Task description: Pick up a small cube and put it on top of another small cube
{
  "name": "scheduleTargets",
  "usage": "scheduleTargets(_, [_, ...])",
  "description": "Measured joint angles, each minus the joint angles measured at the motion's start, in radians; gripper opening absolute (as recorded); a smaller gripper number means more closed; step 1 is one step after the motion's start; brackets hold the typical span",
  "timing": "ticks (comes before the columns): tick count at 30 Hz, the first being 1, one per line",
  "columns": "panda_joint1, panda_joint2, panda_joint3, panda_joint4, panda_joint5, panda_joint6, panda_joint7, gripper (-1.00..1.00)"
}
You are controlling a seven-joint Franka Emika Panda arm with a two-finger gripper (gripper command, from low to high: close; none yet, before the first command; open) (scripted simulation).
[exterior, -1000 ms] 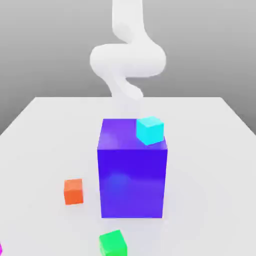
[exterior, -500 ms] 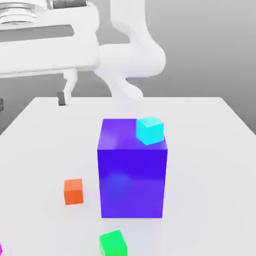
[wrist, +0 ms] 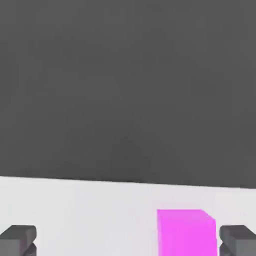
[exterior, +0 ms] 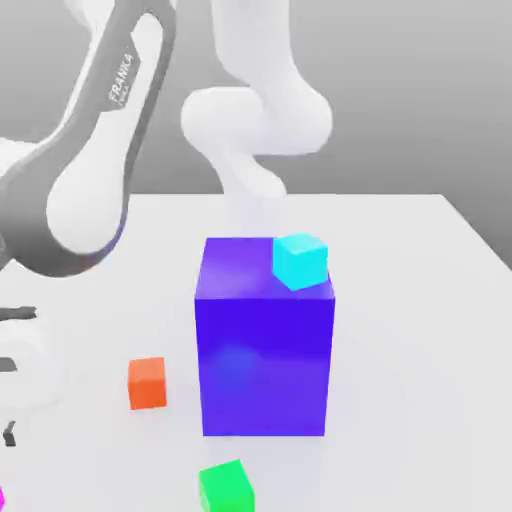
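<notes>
- Viewing from the hand: the claw [wrist: 128, 241] is spread, its two tips well apart and nothing gripped; a pink cube [wrist: 187, 235] lies within the span between them, well off centre and close to one tip in this view.
- Noting the line between the tips: it runs nearly parallel to the edge of the table [wrist: 90, 210]; the cube's visible edge lies roughly along it, so little turning appears needed; a sideways shift toward the nearer tip's side should centre the cube before lowering.
- Noting the margin: the cube sits near the table edge, with a dark area beyond; a careless nudge that way could tip it off.
- Viewing from outside: the arm [exterior: 88, 205] reaches down at the exterior view's left; the pink cube is cut by that same border, below the claw in the picture; height between them cannot be told.
- Surveying possible bases: an orange cube [exterior: 147, 384] and a green cube [exterior: 227, 488] stand apart on the table; a light blue cube [exterior: 300, 262] rests on a big blue block [exterior: 264, 365]; which is intended is unstated; the block is the main obstacle to sideways travel.
</notes>
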Motion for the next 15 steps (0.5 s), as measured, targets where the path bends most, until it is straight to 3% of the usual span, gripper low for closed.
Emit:
scheduleTargets(5, [-0.064, 0.172, 0.041, 0.041, 0.035, 0.094, -0.063, 0.0])
scheduleTargets(6, [-0.074, 0.199, 0.053, 0.049, 0.047, 0.113, -0.072, -1.0])
scheduleTargets(15, [-0.054, 0.145, 0.026, 0.034, 0.022, 0.072, -0.057, -1.0])
